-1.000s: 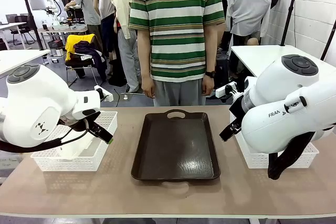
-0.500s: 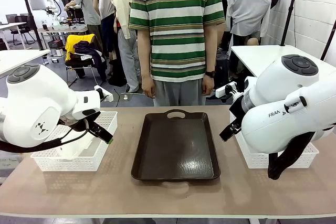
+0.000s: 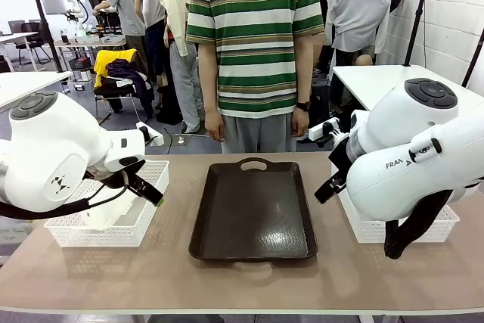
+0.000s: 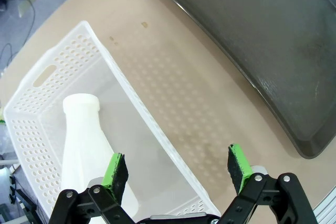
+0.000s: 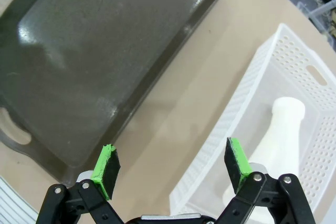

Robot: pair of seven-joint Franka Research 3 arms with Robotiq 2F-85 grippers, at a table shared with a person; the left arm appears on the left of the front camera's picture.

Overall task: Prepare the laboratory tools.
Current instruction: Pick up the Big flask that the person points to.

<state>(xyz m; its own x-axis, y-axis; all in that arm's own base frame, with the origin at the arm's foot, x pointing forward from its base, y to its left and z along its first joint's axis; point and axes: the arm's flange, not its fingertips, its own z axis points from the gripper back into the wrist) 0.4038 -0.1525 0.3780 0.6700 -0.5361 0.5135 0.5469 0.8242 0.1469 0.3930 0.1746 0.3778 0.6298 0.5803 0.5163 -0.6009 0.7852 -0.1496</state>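
Left gripper [image 4: 176,169]: jaws wide apart, nothing between the green pads [image 4: 115,174]. In the left wrist view, one pad sits over the wide body of a translucent frosted-white conical flask [image 4: 84,145] and the other over bare table. The gripper hangs above the basket wall and touches nothing that I can see.

That flask is inside the left white perforated plastic basket [image 4: 131,98]. It looks to be lying on its side, with its narrow white-rimmed neck toward the end with the handle slot.

Right gripper [image 5: 171,165]: jaws also fully spread and holding nothing. In the right wrist view, one pad is over the edge of the dark brown rectangular tray [image 5: 94,61] and the other over the base of the second frosted-white conical flask [image 5: 281,135]. I see no contact.

The second flask is in the right white perforated basket [image 5: 247,98], apparently on its side too, with its neck toward the far end with the handle slot.

From the front, the tray sits mid-table between the two baskets with nothing on it, and its handle cutout is on the far side. Each basket is near the tray but apart from it, with a strip of bare tan tabletop [image 3: 151,277] between. The right arm body hides most of the right basket from this angle.

A person in a green-and-white striped shirt [image 3: 253,43] stands at the far edge behind the tray, arms down, hands off the table.
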